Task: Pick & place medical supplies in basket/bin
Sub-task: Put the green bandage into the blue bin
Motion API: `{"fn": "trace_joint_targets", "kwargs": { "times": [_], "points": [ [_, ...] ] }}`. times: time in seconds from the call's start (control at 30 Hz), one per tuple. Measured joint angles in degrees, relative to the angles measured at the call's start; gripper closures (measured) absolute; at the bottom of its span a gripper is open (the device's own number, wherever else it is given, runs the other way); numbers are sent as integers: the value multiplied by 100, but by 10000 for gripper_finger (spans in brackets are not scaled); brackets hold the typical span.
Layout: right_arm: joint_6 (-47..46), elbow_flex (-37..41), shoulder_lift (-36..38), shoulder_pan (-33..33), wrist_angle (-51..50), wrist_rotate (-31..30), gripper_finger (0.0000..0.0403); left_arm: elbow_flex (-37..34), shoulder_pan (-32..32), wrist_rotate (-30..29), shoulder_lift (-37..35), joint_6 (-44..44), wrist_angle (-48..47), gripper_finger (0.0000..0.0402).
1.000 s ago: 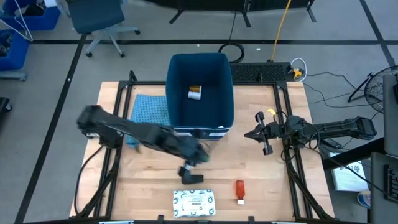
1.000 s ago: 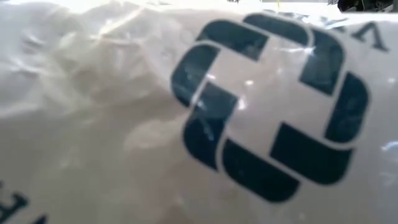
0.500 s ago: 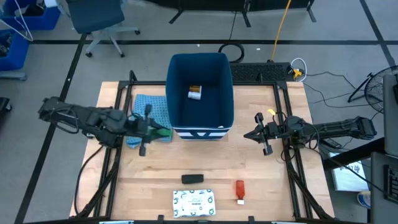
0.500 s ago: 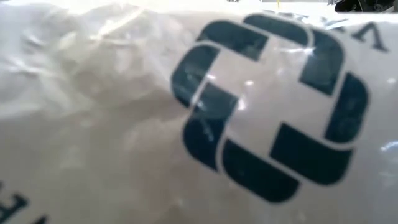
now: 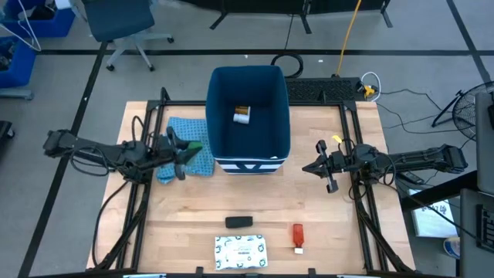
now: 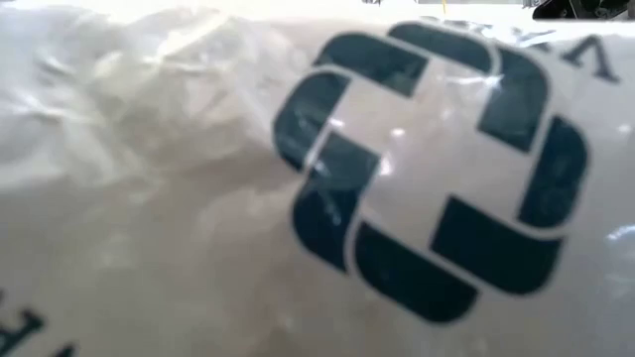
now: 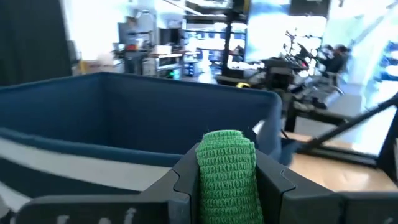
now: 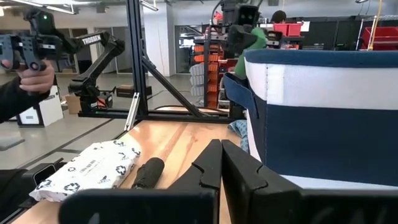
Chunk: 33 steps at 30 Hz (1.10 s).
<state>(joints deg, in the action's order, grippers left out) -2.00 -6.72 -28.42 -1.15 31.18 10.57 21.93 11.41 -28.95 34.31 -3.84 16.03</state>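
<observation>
step in hand: carrying. the left gripper (image 7: 227,186) grips a green ribbed roll of wrap (image 7: 227,167) between its two dark fingers, just left of the deep dark-blue rectangular bin (image 5: 248,85), above the light blue cloth (image 5: 187,131).
next move: judged, lift the roll above the bin's left rim, travel right until over the open mouth, then release. in the left wrist view the rim stands about level with the roll, so more height looks needed first.
bin contents: an orange pill bottle (image 5: 242,114) lies on the bin floor, toward the far end.
left on table: a black bar (image 5: 238,222), a white patterned flat packet (image 5: 241,251) and a red white-tipped tube (image 5: 297,237), all near the front edge, well apart from the bin.
right gripper (image 5: 324,167): fingers pressed together, holding nothing, waiting just right of the bin.
edges: the bin's tall left wall is the one obstacle; a low pass risks clipping it. black frame rails run along both table sides.
open room: the wooden tabletop (image 5: 324,216) between the bin and the front items is free for later approaches.
low view: filled by the white packet close up; only a thin bright strip and a dark object in the top right corner also visible.
</observation>
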Motion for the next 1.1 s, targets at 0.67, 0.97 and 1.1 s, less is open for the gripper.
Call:
{"fn": "trace_joint_targets", "kwargs": {
  "times": [0.67, 0.97, 1.1],
  "points": [
    [332, 0, 0, 0, 67, 1, 403, 4864, -1740, 1020, 2924, 511, -2807, 309],
    [606, 0, 0, 0, -19, 1, 403, 7686, -2843, 2571, 5625, 771, -4785, 309],
    [614, 0, 0, -2, -20, 0, 403, 8337, -3176, 3203, 6558, 945, -5066, 309]
  ]
}}
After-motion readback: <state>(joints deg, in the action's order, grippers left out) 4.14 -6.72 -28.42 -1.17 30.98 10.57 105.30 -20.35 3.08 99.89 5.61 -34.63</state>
